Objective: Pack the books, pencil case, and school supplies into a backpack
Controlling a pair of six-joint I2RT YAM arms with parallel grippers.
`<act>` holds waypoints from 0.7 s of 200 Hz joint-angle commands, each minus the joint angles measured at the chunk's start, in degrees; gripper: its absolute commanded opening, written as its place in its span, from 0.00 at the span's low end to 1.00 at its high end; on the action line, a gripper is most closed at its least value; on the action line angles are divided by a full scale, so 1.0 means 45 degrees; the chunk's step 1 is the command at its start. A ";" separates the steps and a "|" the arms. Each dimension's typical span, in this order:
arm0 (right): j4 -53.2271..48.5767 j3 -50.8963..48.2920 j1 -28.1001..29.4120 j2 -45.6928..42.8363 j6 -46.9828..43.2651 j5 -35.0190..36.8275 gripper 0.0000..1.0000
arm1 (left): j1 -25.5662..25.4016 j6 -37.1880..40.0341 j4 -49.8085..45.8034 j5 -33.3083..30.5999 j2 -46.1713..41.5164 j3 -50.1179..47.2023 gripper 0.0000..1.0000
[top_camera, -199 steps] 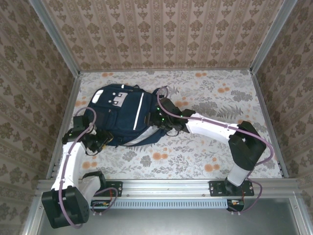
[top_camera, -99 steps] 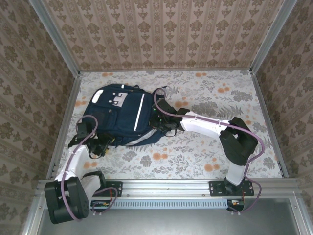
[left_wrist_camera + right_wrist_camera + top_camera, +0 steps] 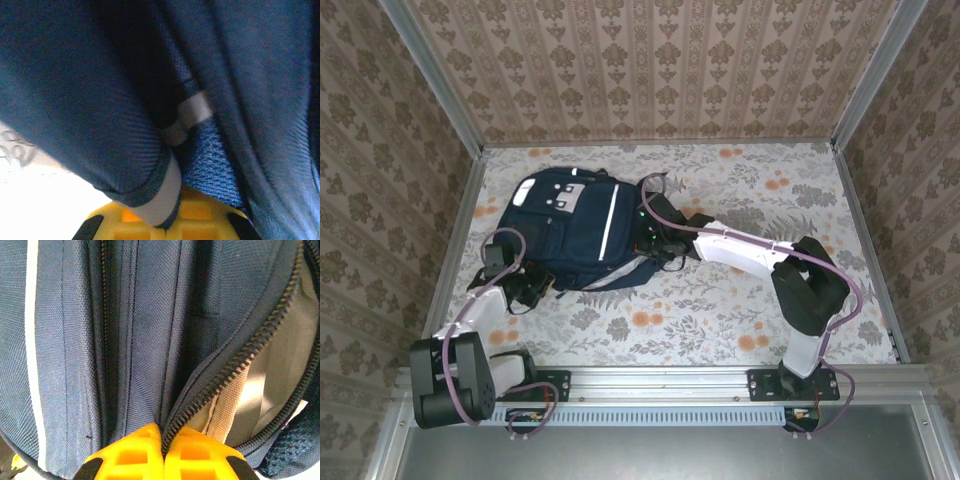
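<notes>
A: Well, surface and room?
B: 1 floral-print table (image 3: 720, 310), 3 patterned walls (image 3: 660, 70).
A: Item?
B: 1 backpack (image 3: 575, 225), flat, left of centre. At its near-left corner, the left gripper (image 3: 538, 285), closed on a hem (image 3: 150, 200). At its right side, the right gripper (image 3: 642, 243), pinched on fabric beside the open zipper (image 3: 225, 375).

The backpack (image 3: 575, 225) blocks the far-left of the table (image 3: 760, 330). Right half and near strip free for passing. Walls (image 3: 650, 70) close left, far, right.
</notes>
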 commanded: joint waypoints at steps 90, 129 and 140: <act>-0.1620 -0.0611 -0.1097 -0.2444 -0.2696 0.2169 0.50 | -0.5032 -0.3155 0.1076 -0.2419 0.0176 0.1649 0.00; 0.0263 -0.2604 0.1257 -0.3367 -0.2989 0.3520 0.48 | -0.5805 -0.3062 0.1499 -0.2583 0.0826 0.2141 0.00; 0.1231 -0.3166 0.1995 -0.3341 -0.2963 0.3866 0.46 | -0.5953 -0.3040 0.1646 -0.2510 0.1084 0.2272 0.00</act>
